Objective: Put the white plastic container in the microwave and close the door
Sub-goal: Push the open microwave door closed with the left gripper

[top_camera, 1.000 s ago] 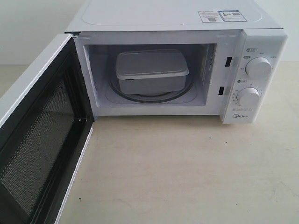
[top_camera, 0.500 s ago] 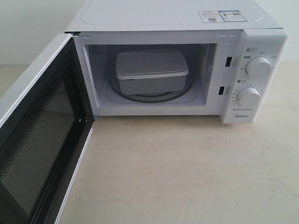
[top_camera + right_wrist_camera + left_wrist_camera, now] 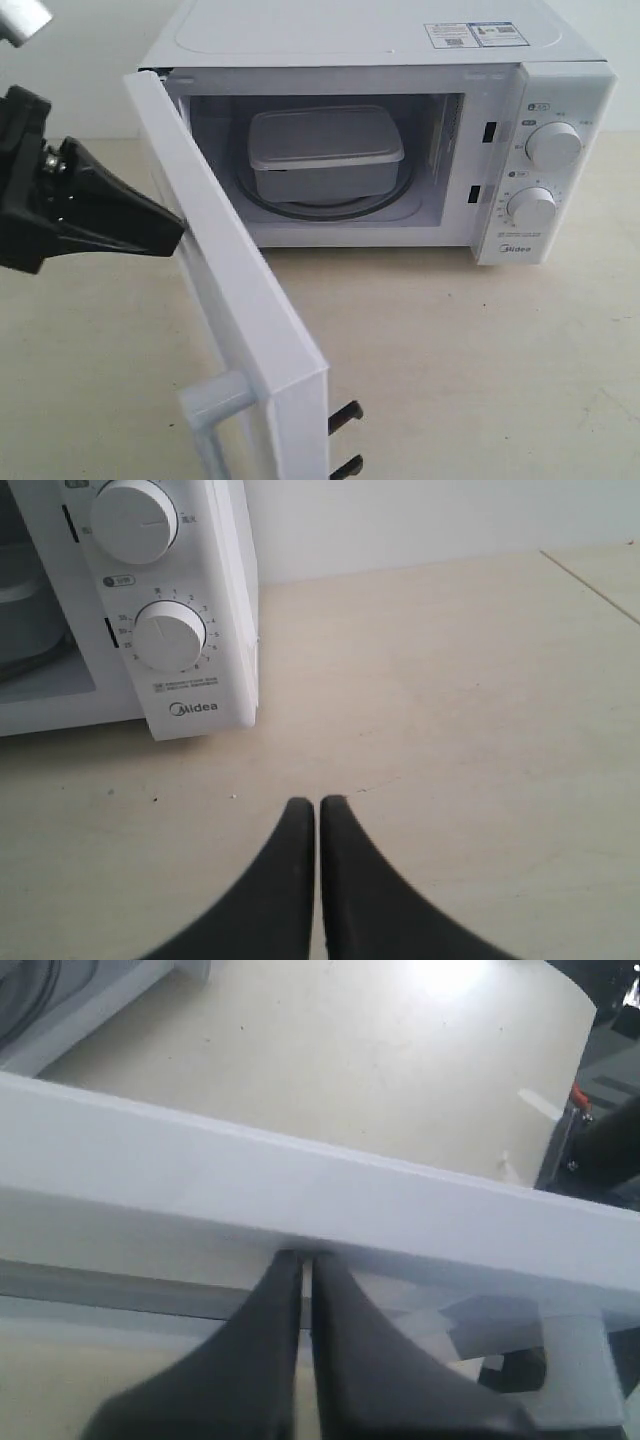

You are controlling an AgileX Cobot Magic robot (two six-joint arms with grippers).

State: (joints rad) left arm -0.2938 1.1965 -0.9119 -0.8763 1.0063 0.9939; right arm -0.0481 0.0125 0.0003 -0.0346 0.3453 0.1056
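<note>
The white plastic container [image 3: 324,152] sits on the glass turntable inside the white microwave [image 3: 400,40]. The door [image 3: 235,300] stands about half closed, edge-on to the exterior view, with its bar handle [image 3: 215,400] low at the front. My left gripper [image 3: 178,232] is shut, its black fingertips pressed against the door's outer face; in the left wrist view the same tips [image 3: 305,1256] touch the white door panel [image 3: 300,1190]. My right gripper [image 3: 318,804] is shut and empty, hovering over the tabletop in front of the microwave's knob panel [image 3: 165,635]; it is out of the exterior view.
Two black latch hooks [image 3: 345,440] stick out of the door's free edge. The light wooden tabletop [image 3: 450,360] stretches in front of and right of the microwave. The two knobs [image 3: 552,145] are on the right panel.
The door has swung from wide open to about half closed. My left arm has come into the exterior view from the left, against the door's outer face.
</note>
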